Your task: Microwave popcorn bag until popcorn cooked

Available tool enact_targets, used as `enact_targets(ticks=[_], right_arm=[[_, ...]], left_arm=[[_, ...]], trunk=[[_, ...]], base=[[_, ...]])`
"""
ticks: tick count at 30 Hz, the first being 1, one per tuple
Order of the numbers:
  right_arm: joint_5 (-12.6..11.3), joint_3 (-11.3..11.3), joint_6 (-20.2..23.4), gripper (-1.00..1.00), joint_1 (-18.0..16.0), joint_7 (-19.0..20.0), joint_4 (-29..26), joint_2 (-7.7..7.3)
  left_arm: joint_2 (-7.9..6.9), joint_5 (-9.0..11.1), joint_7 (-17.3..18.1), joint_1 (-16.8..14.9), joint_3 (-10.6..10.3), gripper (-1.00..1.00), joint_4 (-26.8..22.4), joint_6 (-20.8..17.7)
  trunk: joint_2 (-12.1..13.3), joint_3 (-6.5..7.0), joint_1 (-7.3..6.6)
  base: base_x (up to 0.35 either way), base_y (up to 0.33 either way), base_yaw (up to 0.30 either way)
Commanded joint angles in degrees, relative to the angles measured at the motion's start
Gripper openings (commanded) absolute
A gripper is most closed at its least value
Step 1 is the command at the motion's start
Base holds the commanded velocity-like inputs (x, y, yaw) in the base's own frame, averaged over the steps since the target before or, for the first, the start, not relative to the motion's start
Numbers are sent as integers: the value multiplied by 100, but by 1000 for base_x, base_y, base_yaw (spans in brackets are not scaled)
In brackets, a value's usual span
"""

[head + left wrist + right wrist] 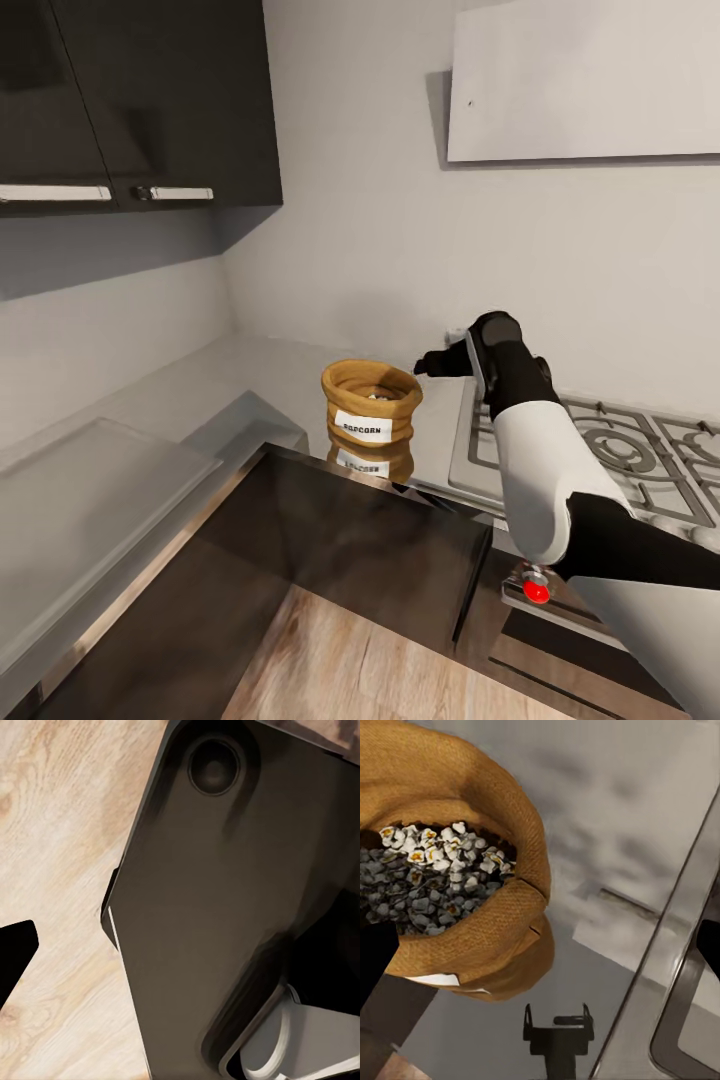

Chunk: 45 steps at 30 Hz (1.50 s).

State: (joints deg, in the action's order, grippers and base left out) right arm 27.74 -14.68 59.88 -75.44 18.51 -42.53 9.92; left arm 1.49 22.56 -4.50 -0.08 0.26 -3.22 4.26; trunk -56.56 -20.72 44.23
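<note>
I'm on the pickup step, reaching my right jaws (432, 362) toward the popcorn bag (371, 404), which stands upright on the grey countertop (270, 370) just beside the hob (600, 445). From the right wrist the bag (457, 862) sits ahead of the jaws and off to one side, its popcorn (431, 877) showing, and the jaws stand spread wide, holding nothing. The left jaws I cannot tell. Next I judge I must centre the jaws over the rolled rim, lower, and close.
</note>
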Motion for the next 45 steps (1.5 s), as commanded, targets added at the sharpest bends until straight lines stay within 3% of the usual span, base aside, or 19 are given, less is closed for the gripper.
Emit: enact_targets(ticks=[1, 21, 27, 45], right_arm=[[61, -32, 12, 100, -6, 43, -4, 8], [82, -9, 12, 100, -6, -6, 65, 8], [95, -9, 12, 100, -6, -7, 749, 8], [3, -51, 12, 100, -6, 56, 1127, 8]], left_arm=[[1, 21, -16, -1, 0, 100, -3, 13], [4, -6, -16, -1, -43, 100, -3, 13], [3, -6, -16, -1, -18, 100, -5, 13], [3, 19, -16, -1, 18, 100, -10, 13]], trunk=[[-4, -7, 0], [-4, -7, 0], [-4, -7, 0], [-4, -7, 0]], base=[[0, 0, 0], [115, 0, 0], [153, 0, 0], [7, 0, 0]])
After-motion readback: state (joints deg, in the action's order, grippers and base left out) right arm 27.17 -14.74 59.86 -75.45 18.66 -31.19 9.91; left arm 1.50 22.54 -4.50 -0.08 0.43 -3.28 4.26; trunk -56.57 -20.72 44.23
